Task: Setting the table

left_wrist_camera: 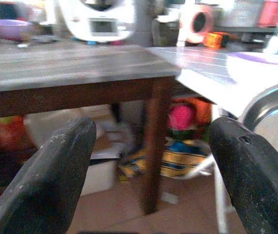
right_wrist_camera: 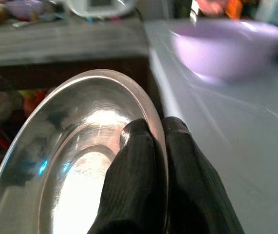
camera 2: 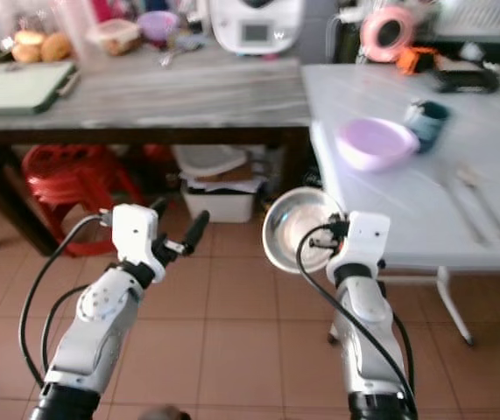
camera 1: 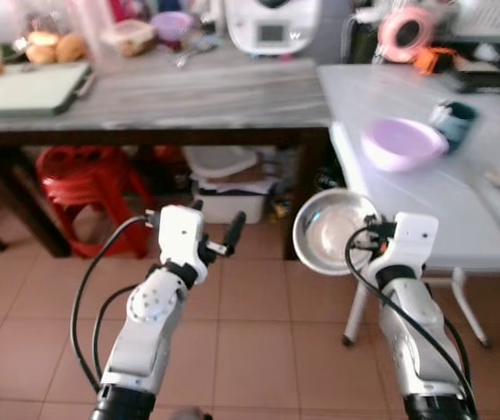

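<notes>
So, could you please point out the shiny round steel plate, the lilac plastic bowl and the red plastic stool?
shiny round steel plate (camera 1: 328, 234), left eye view, on its dished centre.
lilac plastic bowl (camera 1: 402, 143), left eye view, on its inner hollow.
red plastic stool (camera 1: 83, 179), left eye view, on its seat.

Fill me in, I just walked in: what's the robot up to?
It is setting the table. The right gripper holds a steel plate by its rim, tilted on edge beside the white table, where a purple bowl sits. The left gripper hangs open, holding nothing.
</notes>
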### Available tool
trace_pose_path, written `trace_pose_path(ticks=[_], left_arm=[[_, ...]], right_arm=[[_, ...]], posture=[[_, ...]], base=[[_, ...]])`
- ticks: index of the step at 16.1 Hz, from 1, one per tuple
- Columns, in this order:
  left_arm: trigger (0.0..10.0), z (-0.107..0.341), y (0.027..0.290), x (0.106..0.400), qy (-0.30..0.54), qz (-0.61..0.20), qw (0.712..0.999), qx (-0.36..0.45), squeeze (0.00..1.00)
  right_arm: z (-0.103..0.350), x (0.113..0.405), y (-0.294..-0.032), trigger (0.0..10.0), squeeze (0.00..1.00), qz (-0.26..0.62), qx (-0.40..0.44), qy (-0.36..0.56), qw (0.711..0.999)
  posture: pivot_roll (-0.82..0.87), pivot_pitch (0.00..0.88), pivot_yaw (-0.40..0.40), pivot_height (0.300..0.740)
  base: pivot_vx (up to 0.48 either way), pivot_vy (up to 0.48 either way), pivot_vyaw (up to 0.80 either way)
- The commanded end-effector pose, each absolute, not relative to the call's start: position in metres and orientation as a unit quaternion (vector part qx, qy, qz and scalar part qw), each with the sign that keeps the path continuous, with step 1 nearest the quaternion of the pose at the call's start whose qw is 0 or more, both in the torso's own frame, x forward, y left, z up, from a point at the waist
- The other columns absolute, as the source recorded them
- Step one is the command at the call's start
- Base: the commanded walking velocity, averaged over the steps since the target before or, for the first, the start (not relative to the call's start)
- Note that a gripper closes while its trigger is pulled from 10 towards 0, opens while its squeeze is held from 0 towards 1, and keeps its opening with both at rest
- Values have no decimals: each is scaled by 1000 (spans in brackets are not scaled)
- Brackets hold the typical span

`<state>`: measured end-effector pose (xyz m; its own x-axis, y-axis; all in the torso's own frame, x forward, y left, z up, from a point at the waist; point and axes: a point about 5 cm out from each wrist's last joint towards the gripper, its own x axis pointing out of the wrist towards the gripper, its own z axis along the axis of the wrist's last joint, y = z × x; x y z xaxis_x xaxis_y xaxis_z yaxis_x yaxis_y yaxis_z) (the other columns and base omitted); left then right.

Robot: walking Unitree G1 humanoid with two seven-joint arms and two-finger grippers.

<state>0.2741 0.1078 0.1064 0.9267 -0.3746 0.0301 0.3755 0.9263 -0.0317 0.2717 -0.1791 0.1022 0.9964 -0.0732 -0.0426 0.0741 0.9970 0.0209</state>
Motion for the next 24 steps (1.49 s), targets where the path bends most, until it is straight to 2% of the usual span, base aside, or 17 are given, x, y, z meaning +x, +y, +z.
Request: trace_pose_path(ticks=[1, 3, 4, 5, 9, 21, 24], left_arm=[[10000, 101, 120, 277, 1, -153, 988, -3, 0], [10000, 96, 131, 278, 10, -99, 995, 7, 0], [10000, 89, 144, 278, 25, -47, 999, -8, 0], [10000, 89, 149, 276, 22, -40, 999, -17, 0], [10000, 93, 145, 278, 11, -61, 998, -23, 0], [10000, 101, 133, 287, -2, -88, 995, -38, 0], [10000, 104, 131, 286, -15, -95, 995, -22, 0]], right_arm=[[114, 273, -171, 10000, 0, -22, -17, -19, 999], [113, 270, -176, 10000, 0, -35, -28, -25, 999], [109, 268, -179, 10000, 0, -41, -28, -18, 999], [107, 268, -179, 10000, 0, -40, -33, -18, 998], [113, 276, -173, 10000, 0, -33, -46, -34, 998], [118, 281, -176, 10000, 0, -46, -57, -54, 996], [124, 285, -174, 10000, 0, -42, -79, -65, 994]], posture=[[2, 0, 9, 740], [7, 0, 6, 740], [12, 0, -1, 740], [14, 0, -2, 740], [20, 0, -2, 740], [5, 0, 22, 740], [2, 0, 23, 740]], base=[[480, 0, 0], [474, 0, 0], [330, 0, 0], [465, 0, 0], [474, 0, 0], [317, 360, 0], [371, 227, 0]])
